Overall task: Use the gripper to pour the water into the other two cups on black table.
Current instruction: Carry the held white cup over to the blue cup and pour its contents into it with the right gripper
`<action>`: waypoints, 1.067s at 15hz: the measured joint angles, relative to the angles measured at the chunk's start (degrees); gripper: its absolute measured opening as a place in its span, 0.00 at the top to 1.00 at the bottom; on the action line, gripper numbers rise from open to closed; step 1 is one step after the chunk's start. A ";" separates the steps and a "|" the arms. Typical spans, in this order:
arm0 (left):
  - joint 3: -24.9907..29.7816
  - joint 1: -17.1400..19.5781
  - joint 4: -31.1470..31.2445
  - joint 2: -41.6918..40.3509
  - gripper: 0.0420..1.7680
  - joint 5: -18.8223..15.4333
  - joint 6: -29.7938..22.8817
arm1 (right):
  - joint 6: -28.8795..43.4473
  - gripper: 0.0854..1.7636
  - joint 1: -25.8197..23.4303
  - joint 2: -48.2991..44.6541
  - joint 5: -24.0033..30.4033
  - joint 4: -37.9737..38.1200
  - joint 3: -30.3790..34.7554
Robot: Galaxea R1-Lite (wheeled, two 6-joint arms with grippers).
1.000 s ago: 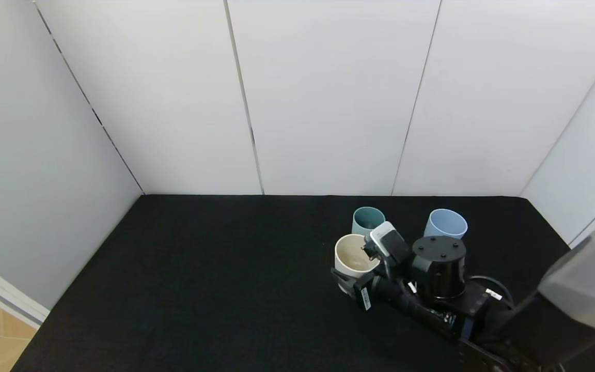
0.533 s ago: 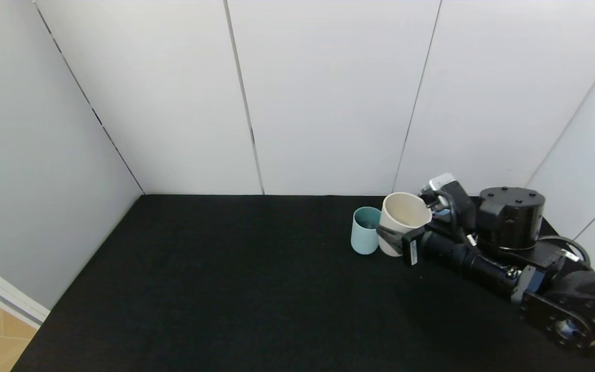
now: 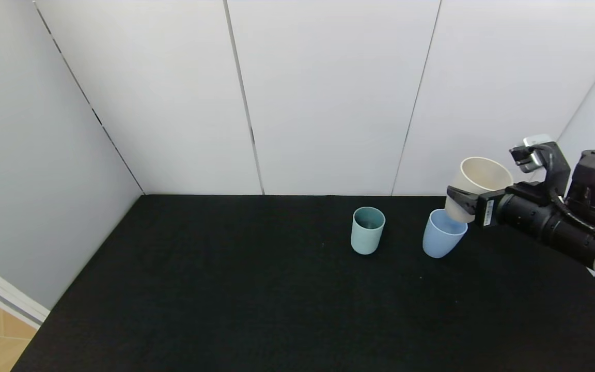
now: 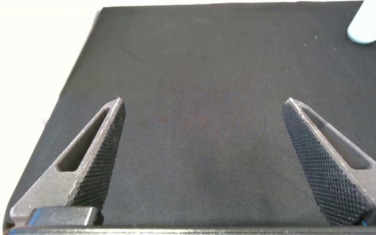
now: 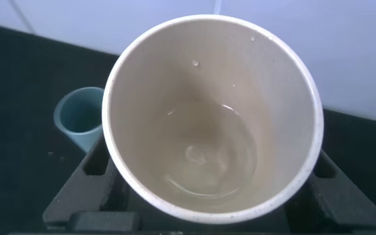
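— Where is the water [image 5: 207,156]?
— A little is in the bottom of the cream cup [image 3: 475,187]. It is clear and hard to see.
— Who has the cream cup?
— The right gripper [image 3: 465,202]. Its jaws are squeezed tight on the cup's sides. The cup is up in the air and tipped a bit, just above the blue cup [image 3: 441,234].
— Do the two cups touch?
— The cream cup's bottom looks right at the blue cup's rim. I cannot tell if they touch.
— Where is the green cup [image 3: 367,230]?
— It stands up straight on the black table [image 3: 225,289], near the blue cup, on its left side. The two are apart.
— And the other gripper?
— The left gripper [image 4: 204,160] hangs over bare table with its jaws spread wide, holding nothing.
— What is around the table?
— White walls [image 3: 323,93].
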 joint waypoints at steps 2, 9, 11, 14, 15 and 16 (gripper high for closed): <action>0.00 0.00 0.00 0.00 0.03 0.02 0.00 | -0.96 0.28 -4.11 -0.94 1.71 2.01 -0.11; 0.00 0.00 0.00 0.00 0.03 0.02 0.00 | -11.84 0.28 -13.56 -6.01 10.47 17.66 -7.75; 0.00 0.00 0.00 0.00 0.03 0.02 0.00 | -18.58 0.28 -14.91 -5.41 12.09 18.05 -8.27; 0.00 0.00 -0.02 0.00 0.03 0.02 0.02 | -25.42 0.28 -16.62 -3.67 12.31 18.13 -8.63; 0.00 0.00 0.00 0.00 0.03 0.02 0.02 | -26.83 0.28 -16.81 -3.12 12.31 18.10 -8.68; 0.00 -0.05 0.00 0.00 0.03 0.02 0.02 | -28.83 0.28 -16.90 -2.54 12.29 17.91 -8.85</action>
